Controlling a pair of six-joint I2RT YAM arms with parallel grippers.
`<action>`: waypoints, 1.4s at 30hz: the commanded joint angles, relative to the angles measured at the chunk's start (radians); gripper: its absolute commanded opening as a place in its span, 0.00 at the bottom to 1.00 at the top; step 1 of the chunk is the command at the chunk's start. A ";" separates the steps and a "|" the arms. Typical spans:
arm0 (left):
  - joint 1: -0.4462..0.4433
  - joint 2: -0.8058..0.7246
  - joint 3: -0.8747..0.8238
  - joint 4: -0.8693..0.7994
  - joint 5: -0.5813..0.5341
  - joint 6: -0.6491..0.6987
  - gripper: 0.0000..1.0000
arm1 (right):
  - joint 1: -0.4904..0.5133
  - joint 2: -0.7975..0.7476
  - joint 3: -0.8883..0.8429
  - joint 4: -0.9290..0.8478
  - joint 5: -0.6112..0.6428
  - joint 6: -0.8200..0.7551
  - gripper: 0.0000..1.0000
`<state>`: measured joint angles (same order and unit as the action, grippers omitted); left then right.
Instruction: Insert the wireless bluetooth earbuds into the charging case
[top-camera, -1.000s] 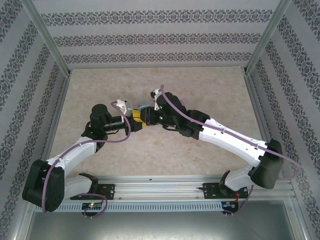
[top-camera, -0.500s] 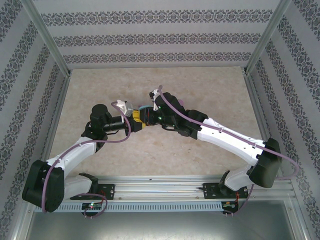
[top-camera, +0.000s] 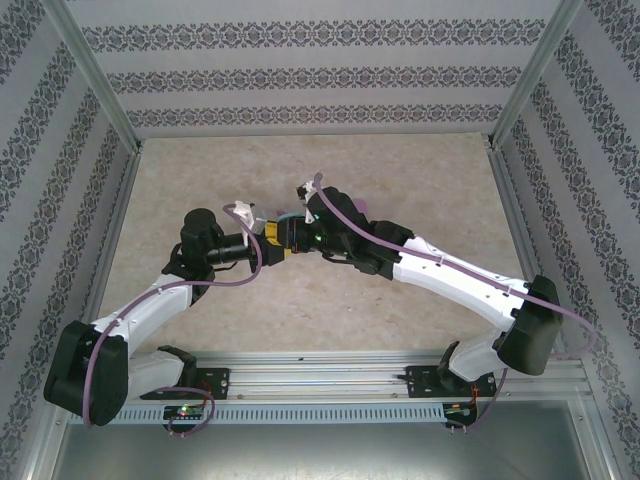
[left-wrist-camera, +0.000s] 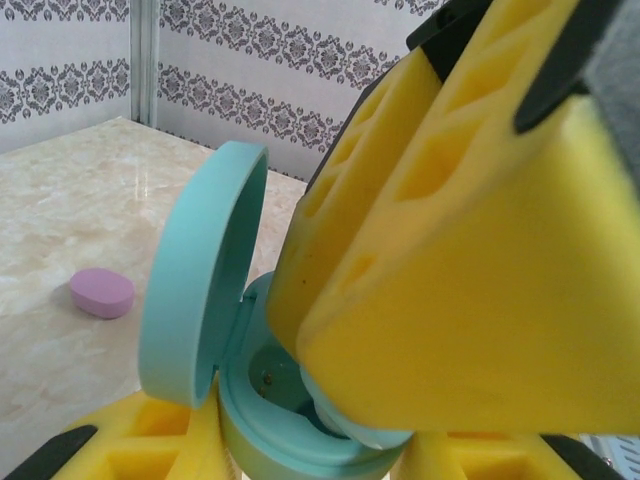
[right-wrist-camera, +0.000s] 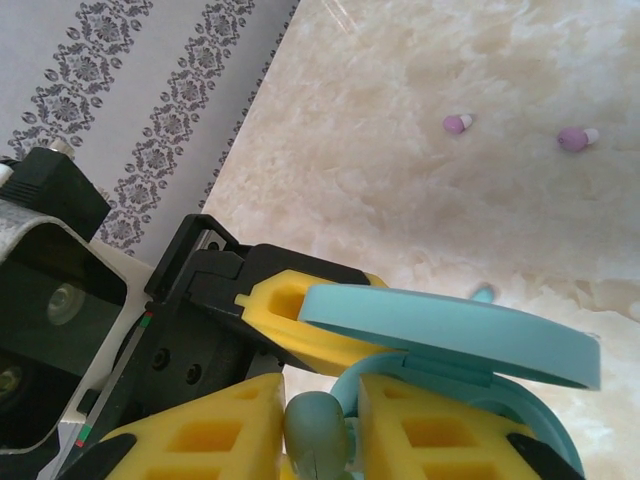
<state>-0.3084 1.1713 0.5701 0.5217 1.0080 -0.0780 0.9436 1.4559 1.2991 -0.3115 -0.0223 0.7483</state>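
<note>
A light-blue charging case (left-wrist-camera: 290, 432) is held with its lid (left-wrist-camera: 200, 285) swung open, and my left gripper (left-wrist-camera: 300, 455) is shut on its base. My right gripper (right-wrist-camera: 318, 425) is part open around a light-blue earbud (right-wrist-camera: 318, 428). In the left wrist view that earbud (left-wrist-camera: 352, 420) is down in the case's well, under the right gripper's big yellow finger (left-wrist-camera: 450, 260). From above, the left gripper (top-camera: 270, 233) and right gripper (top-camera: 292, 233) meet at mid-table. Two pink-purple earbuds (right-wrist-camera: 457, 124) (right-wrist-camera: 575, 137) lie loose on the marble.
A shut pink oval case (left-wrist-camera: 102, 292) lies on the table beyond the blue case. A small light-blue bit (right-wrist-camera: 483, 293) pokes up behind the open lid (right-wrist-camera: 450, 330); I cannot tell what it is. Patterned walls and metal posts ring the table (top-camera: 200, 170).
My right gripper has opened slightly. The left arm has barely moved.
</note>
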 joint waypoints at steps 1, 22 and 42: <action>-0.013 -0.038 0.005 0.040 0.027 0.023 0.10 | 0.003 0.003 -0.004 -0.082 0.059 -0.020 0.26; -0.013 -0.039 0.005 0.026 0.033 0.027 0.10 | 0.003 0.022 0.061 -0.161 0.106 -0.042 0.35; -0.014 -0.041 0.005 0.008 0.042 0.037 0.10 | 0.003 0.023 0.096 -0.208 0.110 -0.056 0.38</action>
<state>-0.3119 1.1587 0.5667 0.5079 1.0164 -0.0723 0.9451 1.4635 1.3663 -0.4557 0.0498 0.7174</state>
